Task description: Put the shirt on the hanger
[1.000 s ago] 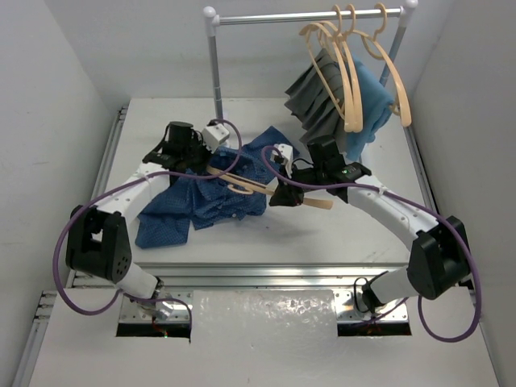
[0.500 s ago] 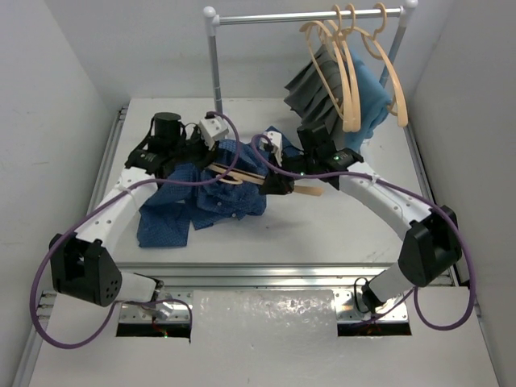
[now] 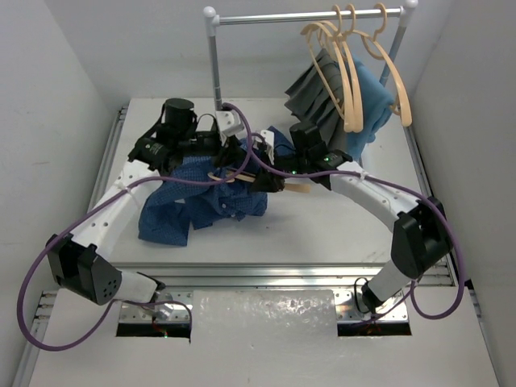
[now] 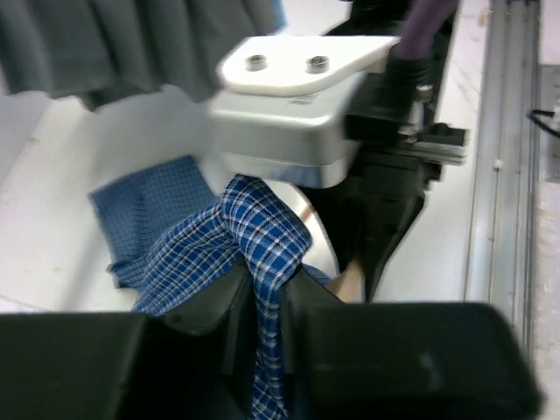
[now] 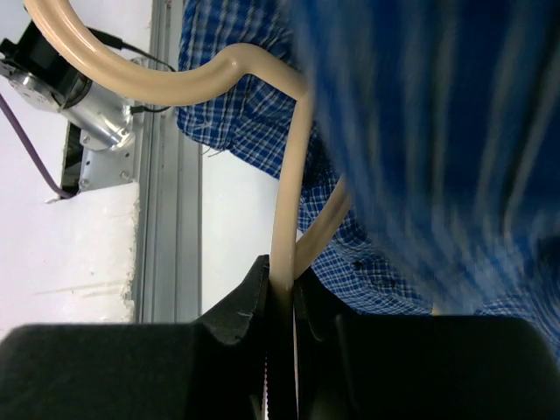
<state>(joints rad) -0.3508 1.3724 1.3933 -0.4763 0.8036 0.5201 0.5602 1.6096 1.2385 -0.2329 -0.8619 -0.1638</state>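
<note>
Both arms meet over mid-table, each loaded.

Left gripper [image 4: 262, 293] is clamped on a raised fold of the shirt [image 4: 262, 227]. Its jaws are nearly together, with only cloth thickness between them.

Right gripper [image 5: 282, 280] is clenched on the hanger [image 5: 287, 188]. The thin wooden bar is pinched between its fingers, and those jaws are almost together too.

In the top view the hanger is held roughly level above the table [image 3: 339, 234], overlapping the lifted fabric. The rest of the shirt lies bunched on the table, below and to the left.

My read of the step in hand: feed one hanger arm into the shirt opening. To do it well:
- Left holds the fold high and taut so the opening gapes.
- Right slides the arm tip in along its own axis, slowly and without twist. Otherwise the wood snags cloth or rotates in the grip.

Wrist views are blurred, so I can't tell whether the pinched fold is collar or shoulder; possibly collar. I also can't tell whether any wood is inside the cloth yet.
</note>
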